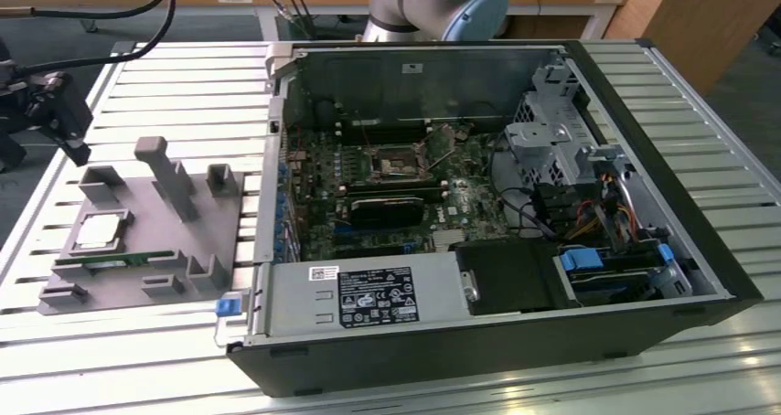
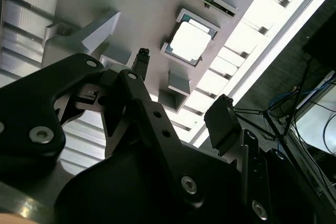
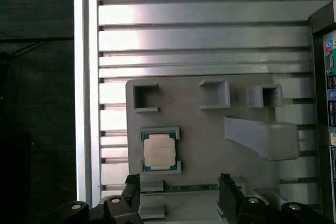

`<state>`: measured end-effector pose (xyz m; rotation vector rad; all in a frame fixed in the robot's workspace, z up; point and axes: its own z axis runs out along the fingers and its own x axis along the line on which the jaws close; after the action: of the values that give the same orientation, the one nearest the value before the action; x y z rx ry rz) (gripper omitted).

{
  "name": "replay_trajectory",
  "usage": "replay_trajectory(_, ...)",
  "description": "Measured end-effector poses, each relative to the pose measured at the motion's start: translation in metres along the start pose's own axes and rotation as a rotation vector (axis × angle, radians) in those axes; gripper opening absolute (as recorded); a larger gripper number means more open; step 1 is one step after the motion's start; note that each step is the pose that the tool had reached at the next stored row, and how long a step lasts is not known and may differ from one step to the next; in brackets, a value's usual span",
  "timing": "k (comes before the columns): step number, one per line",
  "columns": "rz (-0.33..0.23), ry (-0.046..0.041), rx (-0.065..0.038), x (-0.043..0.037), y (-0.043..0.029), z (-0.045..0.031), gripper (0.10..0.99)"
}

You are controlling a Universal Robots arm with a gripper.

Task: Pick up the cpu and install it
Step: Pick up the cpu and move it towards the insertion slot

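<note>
A slatted metal table (image 1: 183, 77) is seen carrying an open computer case (image 1: 683, 250), laid on its side with the motherboard (image 1: 366, 205) exposed. A grey holder plate (image 1: 134, 241) is set flat near the table's edge at the exterior view's left, just beside the case. Above this plate the black gripper (image 3: 179, 184) is held with its two fingers (image 3: 134, 184) spread wide apart. Nothing is gripped between them and nothing is touched by them. The cpu (image 3: 159, 150) is lodged flat in a shallow framed recess of the plate, silvery top upward, toward the plate's edge farthest from the case. In both wrist views it is seen just beyond the fingertips, apart from them. A green memory stick (image 1: 116, 264) is slotted along the neighbouring edge of the plate.
</note>
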<state>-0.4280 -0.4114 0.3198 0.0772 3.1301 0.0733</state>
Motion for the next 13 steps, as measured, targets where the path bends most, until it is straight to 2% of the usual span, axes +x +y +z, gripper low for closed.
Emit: replay_trajectory(13,0.000,0.0003,-0.002,0.0001,-0.0003,0.0074,0.706)
